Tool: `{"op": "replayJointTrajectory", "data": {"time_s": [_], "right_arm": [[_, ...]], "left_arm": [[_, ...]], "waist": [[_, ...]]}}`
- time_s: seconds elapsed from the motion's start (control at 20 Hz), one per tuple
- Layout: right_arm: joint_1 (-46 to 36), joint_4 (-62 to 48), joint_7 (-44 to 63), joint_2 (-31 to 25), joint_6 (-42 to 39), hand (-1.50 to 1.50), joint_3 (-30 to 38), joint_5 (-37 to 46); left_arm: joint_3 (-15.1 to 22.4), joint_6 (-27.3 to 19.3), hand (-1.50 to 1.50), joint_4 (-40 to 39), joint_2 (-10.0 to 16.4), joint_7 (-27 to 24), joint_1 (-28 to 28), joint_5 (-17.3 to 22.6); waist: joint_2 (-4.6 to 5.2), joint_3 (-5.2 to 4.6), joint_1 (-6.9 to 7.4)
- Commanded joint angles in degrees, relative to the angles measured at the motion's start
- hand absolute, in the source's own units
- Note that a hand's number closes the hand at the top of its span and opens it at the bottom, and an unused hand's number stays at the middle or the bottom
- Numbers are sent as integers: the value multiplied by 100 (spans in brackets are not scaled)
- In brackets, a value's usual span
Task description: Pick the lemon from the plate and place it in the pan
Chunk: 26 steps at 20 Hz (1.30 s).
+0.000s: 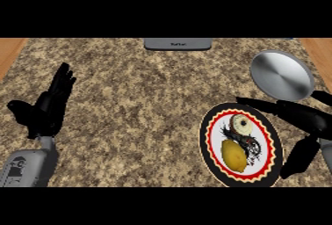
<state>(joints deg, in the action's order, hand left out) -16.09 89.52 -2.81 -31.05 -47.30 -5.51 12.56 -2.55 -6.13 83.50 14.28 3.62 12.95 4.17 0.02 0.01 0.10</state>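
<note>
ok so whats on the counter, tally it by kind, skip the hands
plate: 1
lemon: 1
pale round item on the plate, kind unclear: 1
pan: 1
grey appliance at the far edge: 1
total: 5
</note>
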Motion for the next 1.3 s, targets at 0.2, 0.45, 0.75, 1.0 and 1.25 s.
{"op": "replayJointTrajectory", "data": {"time_s": [0.2,0.45,0.75,1.0,1.25], "right_arm": [[289,171,-376,293,-76,-150,-189,843],[-113,-295,-325,618,150,-150,-668,1584],[-101,-188,-606,294,9,-150,-606,2094],[-213,-476,-234,837,108,-150,-904,2577],[-201,-962,-759,918,428,-150,-1014,3071]], "left_arm": [[-35,-6,0,635,-128,488,-163,-104],[0,49,0,148,-250,41,-209,-280],[-256,225,0,-2,-127,340,295,-115],[-179,179,0,-321,-316,-216,189,-348],[-210,72,0,-9,-365,183,219,-410]], "waist": [[-7,0,1],[2,0,25],[0,-1,-11],[3,-2,4],[2,0,5]]}}
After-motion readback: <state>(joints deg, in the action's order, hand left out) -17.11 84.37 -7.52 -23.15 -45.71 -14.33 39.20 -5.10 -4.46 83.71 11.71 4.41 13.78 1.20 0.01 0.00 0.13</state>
